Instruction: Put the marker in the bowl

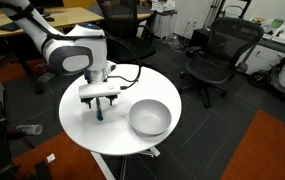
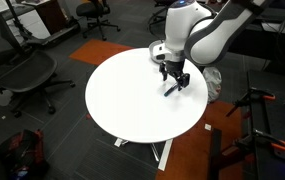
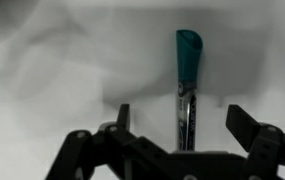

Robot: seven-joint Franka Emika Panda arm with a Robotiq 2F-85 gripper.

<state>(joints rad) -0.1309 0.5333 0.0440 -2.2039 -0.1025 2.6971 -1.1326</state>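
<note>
White table (image 1: 77, 125) bears the marker (image 3: 186, 95) lengthwise between spread fingers (image 3: 244, 122), teal cap (image 3: 188, 45) pointing away from them.

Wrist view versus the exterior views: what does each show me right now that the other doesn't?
Only the wrist view: the marker lies between the jaws of the open gripper, touching neither jaw, with its teal cap pointing away from the camera. Only an exterior view: the bowl sits beside the gripper on the round table, with office chairs around it. Both show the marker, the gripper and the white tabletop.
</note>
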